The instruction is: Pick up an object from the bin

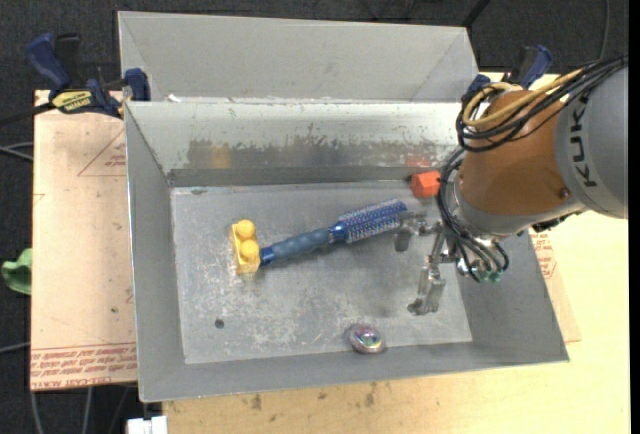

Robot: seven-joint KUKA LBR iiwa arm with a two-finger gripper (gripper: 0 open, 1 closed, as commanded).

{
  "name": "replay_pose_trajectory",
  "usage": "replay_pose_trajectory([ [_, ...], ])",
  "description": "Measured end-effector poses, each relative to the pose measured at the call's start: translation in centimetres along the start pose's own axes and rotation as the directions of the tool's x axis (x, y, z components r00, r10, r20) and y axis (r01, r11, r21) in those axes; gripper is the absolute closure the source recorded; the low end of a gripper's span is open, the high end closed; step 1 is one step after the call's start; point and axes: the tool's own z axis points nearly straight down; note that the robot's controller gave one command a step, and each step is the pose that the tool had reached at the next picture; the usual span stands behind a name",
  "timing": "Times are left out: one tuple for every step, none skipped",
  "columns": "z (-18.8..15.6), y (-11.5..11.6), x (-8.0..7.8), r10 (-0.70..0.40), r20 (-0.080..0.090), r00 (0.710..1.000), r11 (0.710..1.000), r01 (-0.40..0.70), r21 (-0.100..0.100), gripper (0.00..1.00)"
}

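My gripper (416, 270) hangs over the right part of the bin floor, its two metal fingers spread open with nothing between them. One fingertip (403, 238) stands just right of the bristle head of a blue hairbrush (340, 231), which lies slantwise across the middle. The other fingertip (427, 301) is lower, above bare floor. A small round silvery thing with a purple centre (366, 338) lies near the front edge, below and left of the gripper. A small orange block (427, 184) sits at the back wall, above the gripper.
A yellow toy block (244, 248) lies at the left end of the brush handle. The arm with its orange cover and cables reaches in over the bin's right wall. Bare floor stretches across the front left.
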Motion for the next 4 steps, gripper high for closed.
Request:
replay_pose_trajectory([
  [0.0, 2.4, -4.1, 0.006, 0.012, 1.0, 1.0, -0.006, -0.001, 0.0],
  [4.9, 8.0, -7.8, -0.02, 0.021, 1.0, 1.0, 0.02, -0.002, 0.0],
  [4.7, 7.8, -7.7, -0.016, 0.015, 1.0, 1.0, 0.016, -0.001, 1.0],
  [-10.4, 8.6, -6.1, -0.097, 0.018, 0.995, 0.995, 0.097, 0.002, 1.0],
])
